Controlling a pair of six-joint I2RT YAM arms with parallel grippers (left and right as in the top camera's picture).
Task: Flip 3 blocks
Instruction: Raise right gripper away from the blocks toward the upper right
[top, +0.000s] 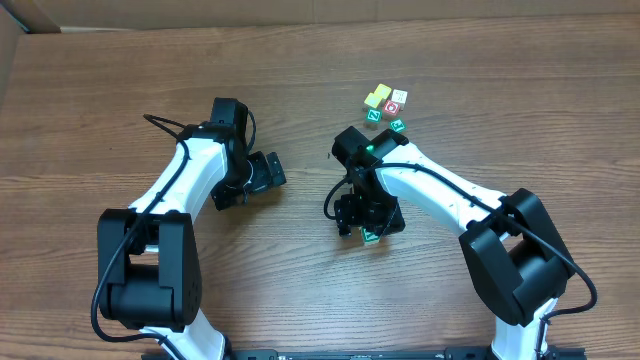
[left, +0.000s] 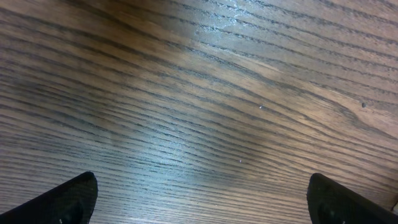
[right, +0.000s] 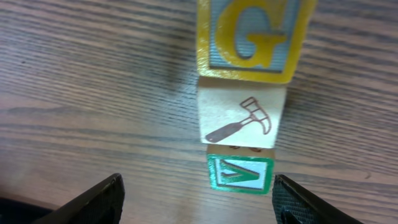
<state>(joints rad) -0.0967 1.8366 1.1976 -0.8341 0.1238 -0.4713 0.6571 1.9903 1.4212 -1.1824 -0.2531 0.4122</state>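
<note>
Three blocks lie in a touching line in the right wrist view. Farthest is a yellow-framed G block (right: 252, 37), then a tan block with a hammer picture (right: 242, 121), and nearest a green-framed letter block (right: 240, 173). My right gripper (right: 196, 199) is open low over the table. The green block sits between its fingers, close to the right finger (right: 305, 199) and not touching either. From overhead only the green block (top: 370, 237) shows under the right gripper (top: 365, 228). My left gripper (top: 268, 172) is wide open over bare wood (left: 202, 202).
A cluster of several other small cubes lies at the back, beyond the right arm: a yellow one (top: 378, 97), a white one (top: 401, 96), a red-marked one (top: 391, 107) and green ones (top: 372, 116). The wooden table (top: 120, 90) spreads around both arms.
</note>
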